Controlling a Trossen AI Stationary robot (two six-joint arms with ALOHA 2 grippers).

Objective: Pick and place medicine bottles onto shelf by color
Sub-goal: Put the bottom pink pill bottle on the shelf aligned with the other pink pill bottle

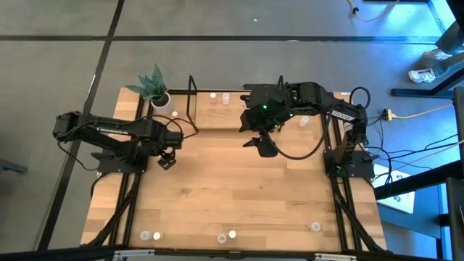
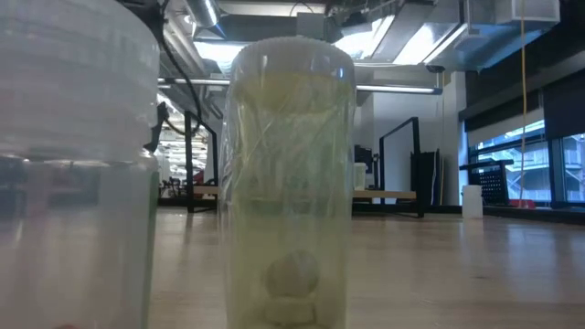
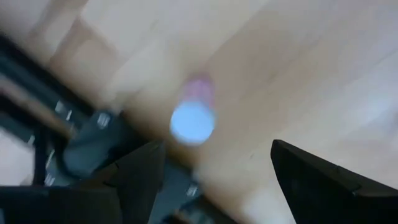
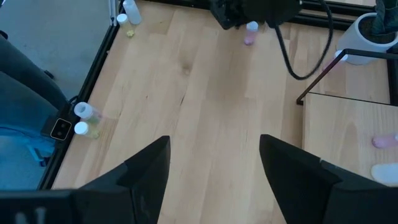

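Two grippers, both spread wide and empty.
Left gripper (image 3: 211,171) hovers over a white-topped bottle (image 3: 194,118); right gripper (image 4: 214,165) hangs beside the shelf (image 4: 348,134).

Light-wood surface (image 1: 232,188) carrying the shelf (image 1: 217,112) at its far edge, beside the right hand (image 1: 262,145). A potted plant (image 1: 156,87) stands at the far-left corner. Bottles (image 1: 221,98) sit on the shelf; further bottles (image 1: 226,236) line the near edge, well apart from both hands.

Grey floor (image 1: 217,18), ceiling strip lights (image 2: 430,37), windows (image 2: 526,169) at right
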